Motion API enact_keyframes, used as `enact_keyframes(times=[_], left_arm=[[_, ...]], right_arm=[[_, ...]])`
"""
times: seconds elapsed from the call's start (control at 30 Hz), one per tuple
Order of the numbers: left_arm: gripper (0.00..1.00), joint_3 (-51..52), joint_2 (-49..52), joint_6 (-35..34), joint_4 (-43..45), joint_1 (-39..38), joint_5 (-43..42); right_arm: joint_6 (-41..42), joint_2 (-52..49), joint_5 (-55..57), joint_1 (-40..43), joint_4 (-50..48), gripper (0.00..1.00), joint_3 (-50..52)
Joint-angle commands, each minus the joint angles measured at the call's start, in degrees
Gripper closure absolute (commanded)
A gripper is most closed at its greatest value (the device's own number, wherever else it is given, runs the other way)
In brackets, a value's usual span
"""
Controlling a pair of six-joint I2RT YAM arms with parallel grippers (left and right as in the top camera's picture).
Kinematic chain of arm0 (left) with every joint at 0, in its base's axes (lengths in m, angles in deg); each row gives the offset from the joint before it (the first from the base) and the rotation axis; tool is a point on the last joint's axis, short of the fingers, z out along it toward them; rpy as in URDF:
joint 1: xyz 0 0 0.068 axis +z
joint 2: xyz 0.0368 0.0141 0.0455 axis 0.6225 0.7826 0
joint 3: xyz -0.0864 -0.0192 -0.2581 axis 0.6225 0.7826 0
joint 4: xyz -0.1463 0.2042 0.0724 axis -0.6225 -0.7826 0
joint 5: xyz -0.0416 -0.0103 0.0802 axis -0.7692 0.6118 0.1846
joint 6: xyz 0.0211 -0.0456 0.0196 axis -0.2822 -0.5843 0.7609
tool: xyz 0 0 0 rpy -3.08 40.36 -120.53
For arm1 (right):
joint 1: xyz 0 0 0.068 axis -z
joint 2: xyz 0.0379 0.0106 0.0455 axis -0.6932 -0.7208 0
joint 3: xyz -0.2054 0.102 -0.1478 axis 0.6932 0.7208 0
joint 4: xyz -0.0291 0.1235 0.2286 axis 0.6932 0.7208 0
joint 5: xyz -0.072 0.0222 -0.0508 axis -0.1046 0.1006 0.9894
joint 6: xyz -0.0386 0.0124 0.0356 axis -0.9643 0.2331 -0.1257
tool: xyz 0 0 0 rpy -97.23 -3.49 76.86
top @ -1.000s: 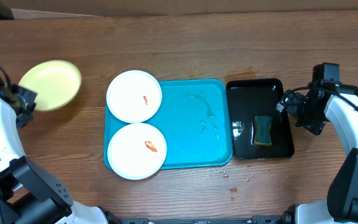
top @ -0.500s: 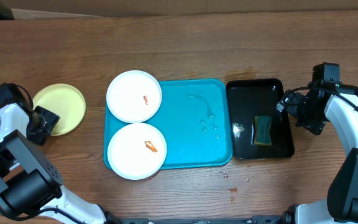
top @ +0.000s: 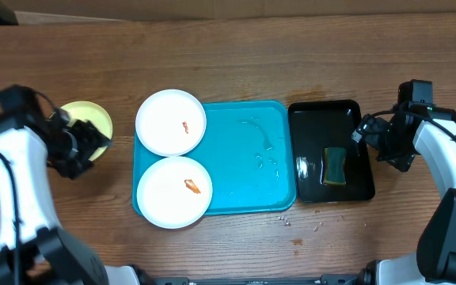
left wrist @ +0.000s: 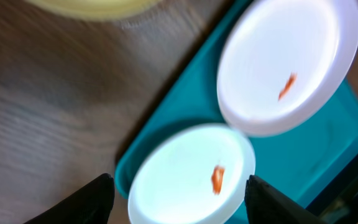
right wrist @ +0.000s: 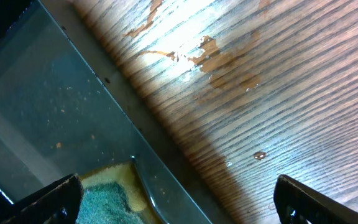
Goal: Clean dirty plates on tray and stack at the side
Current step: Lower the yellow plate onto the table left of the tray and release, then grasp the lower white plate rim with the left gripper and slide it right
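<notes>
Hovering at the tray's (top: 244, 170) nine o'clock, the left claw (left wrist: 179, 184) gapes empty beside the pale-yellow plate (top: 93, 117), apparently set aside on the worktop (top: 228, 55). Two smeared white plates (top: 171, 121) (top: 174, 191) lie on the tray. Next: the open, empty left claw should fetch the lower white plate.

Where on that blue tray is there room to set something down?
The tray is crowded on its left half: the upper plate and lower plate fill it. Its right half, between them and the black tray, is bare, though wet.

Top-down overhead, close left wrist: tray (top: 236, 184) shared
</notes>
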State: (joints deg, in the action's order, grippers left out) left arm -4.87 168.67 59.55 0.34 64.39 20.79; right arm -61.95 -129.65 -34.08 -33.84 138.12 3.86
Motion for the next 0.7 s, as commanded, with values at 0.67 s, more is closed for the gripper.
enact_keyframes(times=[0.67], left_arm=[[0.62,33.33,-5.01,2.97,14.62,-10.32,5.33]], right_arm=[[0.31,0.90,0.09,0.22,-0.31,0.00,-1.25]])
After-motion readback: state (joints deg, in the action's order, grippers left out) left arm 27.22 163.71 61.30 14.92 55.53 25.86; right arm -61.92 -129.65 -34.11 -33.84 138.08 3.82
